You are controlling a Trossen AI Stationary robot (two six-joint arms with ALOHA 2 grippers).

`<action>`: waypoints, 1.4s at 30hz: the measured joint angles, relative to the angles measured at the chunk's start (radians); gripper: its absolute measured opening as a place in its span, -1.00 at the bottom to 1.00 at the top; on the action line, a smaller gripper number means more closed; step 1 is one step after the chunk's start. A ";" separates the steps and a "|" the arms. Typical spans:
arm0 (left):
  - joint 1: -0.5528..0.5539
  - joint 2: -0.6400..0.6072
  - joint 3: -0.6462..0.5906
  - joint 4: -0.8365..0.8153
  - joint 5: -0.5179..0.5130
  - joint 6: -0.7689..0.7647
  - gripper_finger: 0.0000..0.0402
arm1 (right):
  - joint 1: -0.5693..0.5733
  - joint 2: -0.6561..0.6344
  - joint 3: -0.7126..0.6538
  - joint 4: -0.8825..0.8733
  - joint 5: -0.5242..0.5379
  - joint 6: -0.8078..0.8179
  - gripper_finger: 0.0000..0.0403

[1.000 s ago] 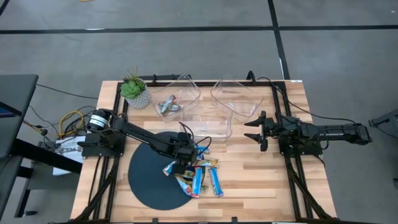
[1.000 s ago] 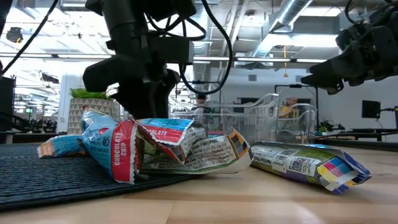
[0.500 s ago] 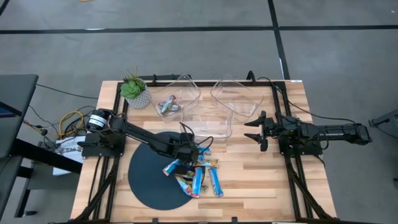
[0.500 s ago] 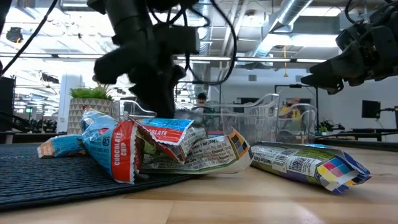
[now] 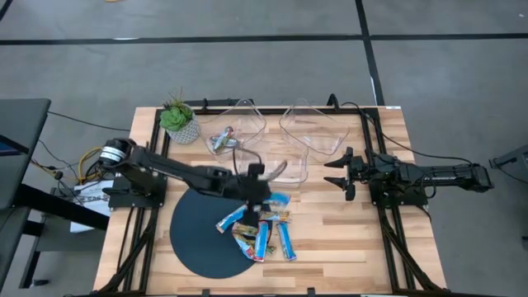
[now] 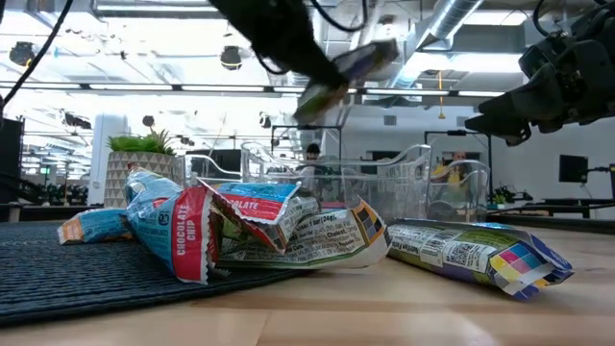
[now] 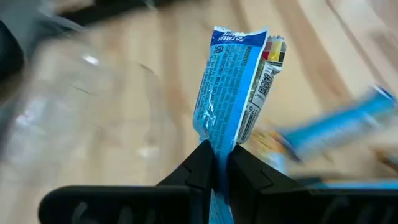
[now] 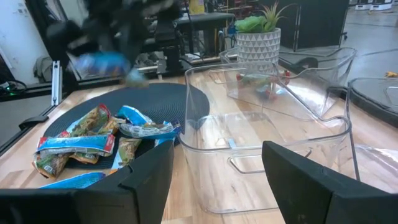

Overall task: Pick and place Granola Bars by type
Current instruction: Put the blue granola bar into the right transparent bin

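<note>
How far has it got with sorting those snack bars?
Early days. Two wrapped bars already lie in the clear plastic bin beside the potted plant. The left end effector holds a bright blue wrapped bar lifted above the table. A pile of blue wrapped bars waits at the edge of the dark round mat. The right end effector hangs open beside the bins.

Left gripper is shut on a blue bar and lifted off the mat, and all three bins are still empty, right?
Not quite: the bin beside the plant already holds two wrapped bars, as the high view shows. The rest stands: the left gripper is shut on a blue bar, lifted off the mat.
</note>
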 joint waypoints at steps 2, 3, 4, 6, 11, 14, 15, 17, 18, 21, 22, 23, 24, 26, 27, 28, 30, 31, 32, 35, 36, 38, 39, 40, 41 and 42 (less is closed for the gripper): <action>0.042 -0.025 0.000 0.049 -0.001 0.025 -0.89 | 0.000 0.000 0.000 0.000 0.000 0.000 0.19; 0.065 -0.036 0.000 0.072 -0.001 0.037 -0.89 | 0.000 0.000 0.000 0.000 0.000 0.000 0.19; 0.091 -0.046 0.000 0.097 0.000 0.051 -0.90 | 0.000 0.000 0.000 0.000 0.000 0.000 0.19; 0.148 -0.057 0.000 0.144 -0.001 0.077 -0.91 | 0.000 0.000 0.000 0.000 0.000 0.000 0.19; 0.301 -0.056 0.000 0.284 -0.002 0.084 -0.90 | 0.000 0.000 0.000 0.000 0.000 0.000 0.19; 0.380 -0.056 0.000 0.318 -0.002 0.082 -0.89 | 0.000 0.000 0.000 0.000 0.000 0.000 0.19; 0.404 -0.055 0.000 0.328 -0.001 0.081 -0.89 | 0.000 0.000 0.000 0.000 0.000 0.000 0.19; 0.449 -0.055 0.000 0.337 -0.001 0.080 -0.89 | 0.000 0.000 0.000 0.000 0.000 0.000 0.19; 0.470 -0.055 0.000 0.339 0.003 0.079 -0.89 | 0.000 0.000 0.000 0.000 0.000 0.000 0.19; 0.524 -0.055 0.000 0.341 0.032 0.078 -0.90 | 0.000 0.000 0.000 0.000 0.000 0.000 0.19; 0.539 -0.055 0.000 0.345 0.040 0.078 -0.90 | 0.000 0.000 0.000 0.000 0.000 0.000 0.19; 0.551 -0.052 0.000 0.353 0.046 0.078 -0.90 | 0.000 0.000 0.000 0.000 0.000 0.000 0.19; 0.560 -0.047 0.000 0.367 0.052 0.078 -0.90 | 0.000 0.000 0.000 0.000 0.000 0.000 0.19; 0.577 -0.044 0.000 0.383 0.067 0.078 -0.90 | 0.000 0.000 0.000 0.000 0.000 0.000 0.19; 0.583 -0.044 0.000 0.400 0.072 0.078 -0.90 | 0.000 0.000 0.000 0.000 0.000 0.000 0.19; 0.587 -0.044 0.003 0.411 0.077 0.079 -0.90 | 0.000 0.000 0.000 0.000 0.000 0.000 0.19; 0.589 -0.031 0.034 0.395 0.081 0.090 -0.90 | 0.000 0.000 0.000 0.000 0.000 0.000 0.19; 0.589 -0.020 0.059 0.377 0.083 0.097 -0.90 | 0.000 0.000 0.000 0.000 0.000 0.000 0.19; 0.589 -0.006 0.088 0.338 0.088 0.100 -0.90 | 0.000 0.000 0.000 0.000 0.000 0.000 0.19; 0.586 0.069 0.218 0.232 0.089 0.131 -0.90 | 0.000 0.000 0.000 0.000 -0.001 0.000 0.19; 0.584 0.099 0.270 0.188 0.089 0.148 -0.90 | 0.000 0.000 0.000 0.001 -0.001 0.000 0.19; 0.581 0.165 0.376 0.102 0.089 0.181 -0.90 | 0.000 0.000 0.000 0.000 0.000 0.000 0.19; 0.576 0.203 0.433 0.059 0.088 0.200 -0.90 | 0.000 0.000 0.000 0.000 -0.002 0.000 0.19; 0.574 0.239 0.489 0.020 0.089 0.217 -0.90 | 0.000 0.000 0.000 0.000 -0.001 0.000 0.19; 0.571 0.274 0.543 -0.027 0.089 0.234 -0.90 | 0.000 0.000 0.000 0.000 -0.002 0.000 0.19; 0.567 0.310 0.598 -0.065 0.089 0.253 -0.90 | 0.000 0.000 0.000 0.000 -0.002 0.000 0.19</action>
